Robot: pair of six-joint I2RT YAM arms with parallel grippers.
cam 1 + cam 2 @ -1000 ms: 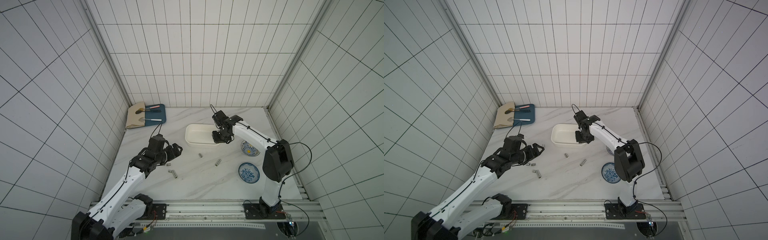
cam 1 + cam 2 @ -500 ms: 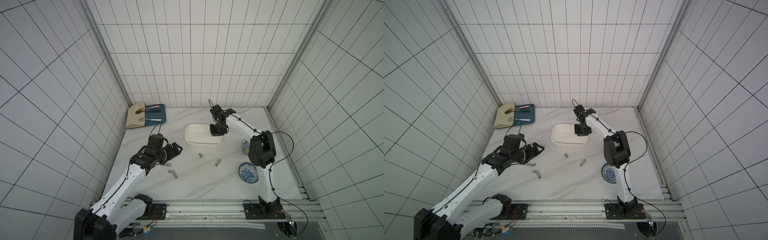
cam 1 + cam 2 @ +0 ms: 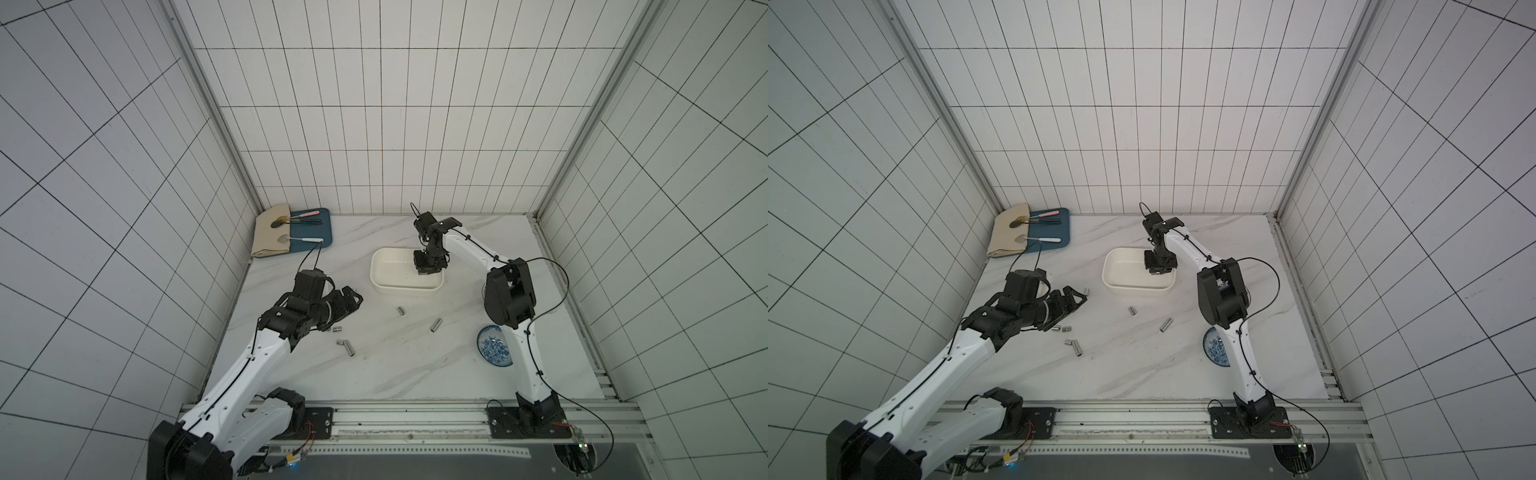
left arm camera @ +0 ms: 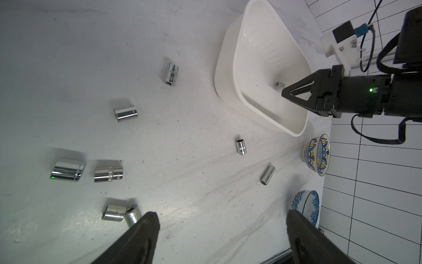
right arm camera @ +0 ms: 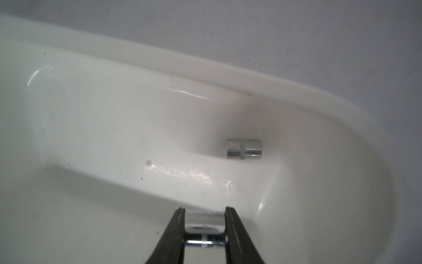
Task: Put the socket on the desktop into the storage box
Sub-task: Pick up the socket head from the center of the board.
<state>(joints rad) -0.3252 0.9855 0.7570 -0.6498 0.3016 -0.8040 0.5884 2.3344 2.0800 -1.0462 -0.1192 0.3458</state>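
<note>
Right wrist, right claw (image 5: pixel 205 209) clamping chrome socket (image 5: pixel 204 225), glossy storage box (image 5: pixel 205 68), left claw (image 4: pixel 222 213) agape

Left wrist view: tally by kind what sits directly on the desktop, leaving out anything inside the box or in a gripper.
sockets: 8
bowls: 2
storage box: 1
Total: 11
</note>
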